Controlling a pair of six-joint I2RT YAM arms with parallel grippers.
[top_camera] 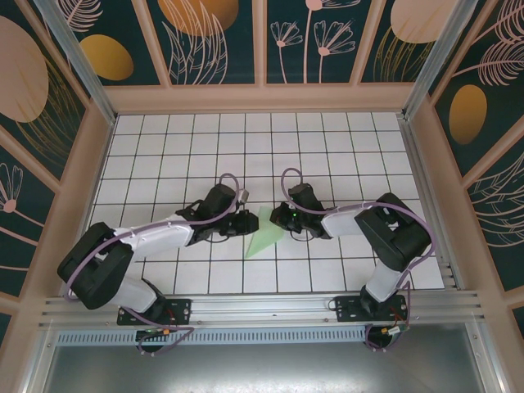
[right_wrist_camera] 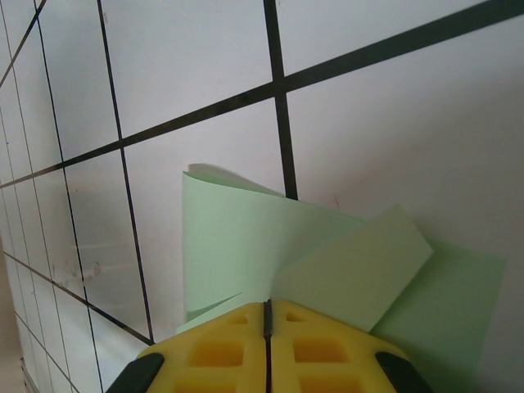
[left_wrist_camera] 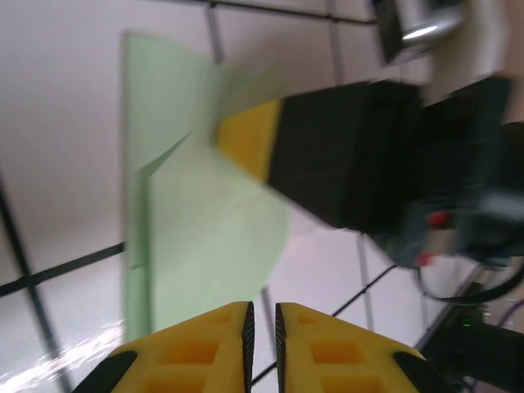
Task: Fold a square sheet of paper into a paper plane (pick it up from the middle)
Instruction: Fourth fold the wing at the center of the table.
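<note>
Right jaws closed — paper plane (top_camera: 264,237) pale mint, part-folded, flaps lifting.

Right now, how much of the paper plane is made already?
About partway, I think. Done: the green paper is folded to a point with overlapping flaps. In hand: the right hand, shut, presses its tip on the paper, and the left hand sits at its edge. Left: one flap curls up loose, so it likely needs more folding and creasing into a slim plane.
</note>
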